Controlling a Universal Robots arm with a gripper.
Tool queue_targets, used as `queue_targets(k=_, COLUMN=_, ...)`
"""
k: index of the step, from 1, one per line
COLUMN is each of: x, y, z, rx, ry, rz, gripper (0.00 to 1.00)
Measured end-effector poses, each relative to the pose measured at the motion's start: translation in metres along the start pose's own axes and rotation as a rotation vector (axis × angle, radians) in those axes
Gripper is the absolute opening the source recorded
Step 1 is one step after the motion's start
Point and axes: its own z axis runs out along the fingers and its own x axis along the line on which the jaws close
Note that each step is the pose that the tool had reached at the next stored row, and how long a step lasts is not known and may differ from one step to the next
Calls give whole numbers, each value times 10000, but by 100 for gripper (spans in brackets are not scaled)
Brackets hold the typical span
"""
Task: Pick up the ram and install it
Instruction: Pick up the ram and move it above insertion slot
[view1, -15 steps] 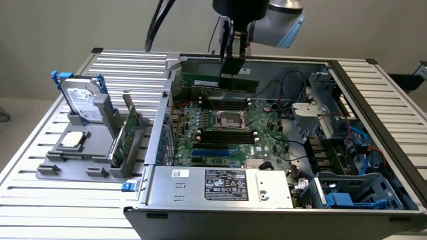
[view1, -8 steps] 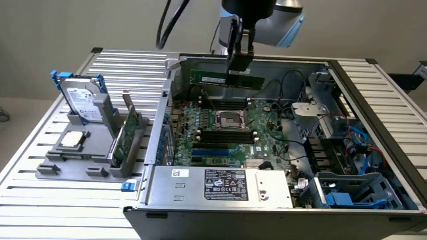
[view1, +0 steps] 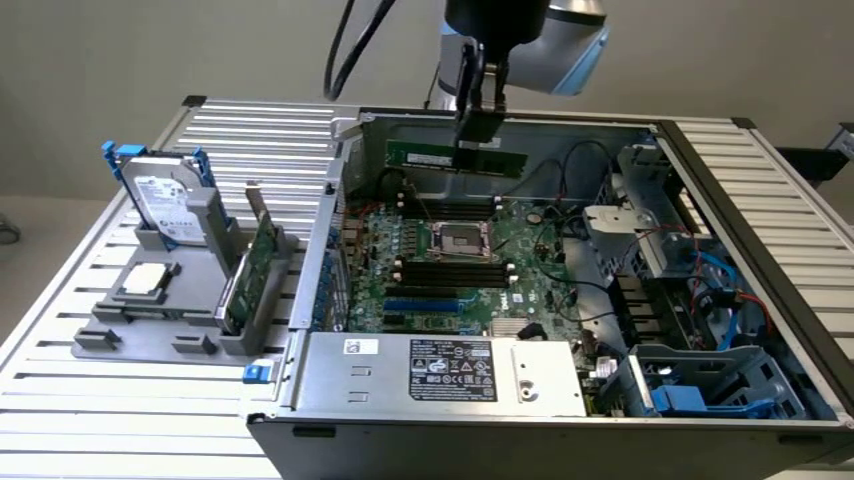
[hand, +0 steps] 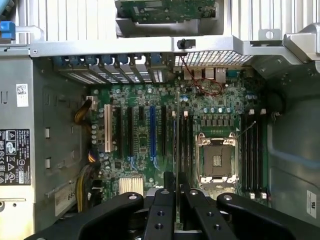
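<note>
While the fingers (view1: 478, 122) pinch the ram (view1: 424, 156) by its top edge in the exterior view, it hangs slightly tilted just below them, over the motherboard (view1: 531, 288). From the wrist, the ram (hand: 178, 135) runs edge-on between the fingers (hand: 169, 186). I judge it light, stiff and fragile, best gripped by its edges.
</note>
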Motion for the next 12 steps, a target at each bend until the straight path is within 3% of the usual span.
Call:
queue_targets(k=4, x=-41, y=-1, z=30, rx=161, ry=4, rz=-90, gripper=14)
queue_targets(k=12, x=-106, y=-4, z=80, rx=629, ry=9, rz=-326, gripper=14)
